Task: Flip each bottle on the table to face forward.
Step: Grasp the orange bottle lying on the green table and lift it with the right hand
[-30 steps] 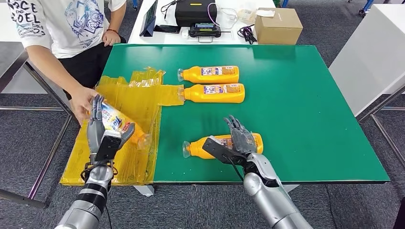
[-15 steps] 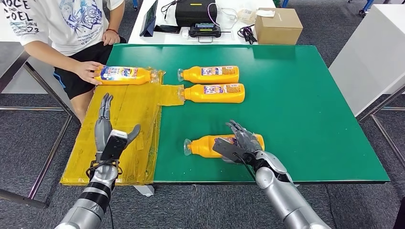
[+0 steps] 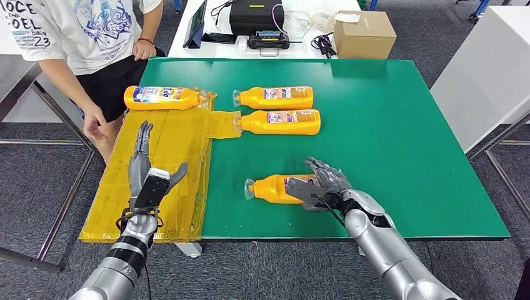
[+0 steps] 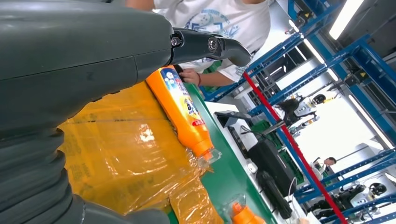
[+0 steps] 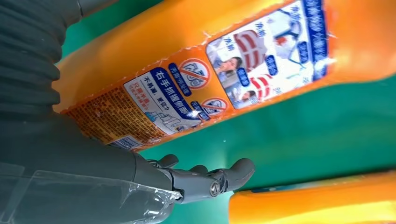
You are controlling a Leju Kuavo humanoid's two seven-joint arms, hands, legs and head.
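Four orange bottles lie on their sides. The nearest bottle (image 3: 272,189) (image 5: 210,70) lies on the green mat with its cap to the left and its small-print label up. My right hand (image 3: 325,183) (image 5: 70,154) lies over its base end, fingers spread and thumb off the bottle. Two more bottles (image 3: 275,97) (image 3: 282,122) lie side by side farther back, caps left. The fourth bottle (image 3: 161,98) (image 4: 180,109) rests at the far end of the yellow plastic sheet (image 3: 169,162), cap right. My left hand (image 3: 149,175) (image 4: 93,60) stands empty over the sheet, fingers spread upward.
A person (image 3: 87,37) sits at the table's far left corner, one hand hanging near the sheet's edge. The green mat (image 3: 406,144) is bare on its right half. A cardboard box (image 3: 364,32) and black devices (image 3: 255,15) sit on the white table behind.
The person took the bottle from my left hand, laid it at the sheet's far end and drew the hand back. My right hand sank lower over the near bottle.
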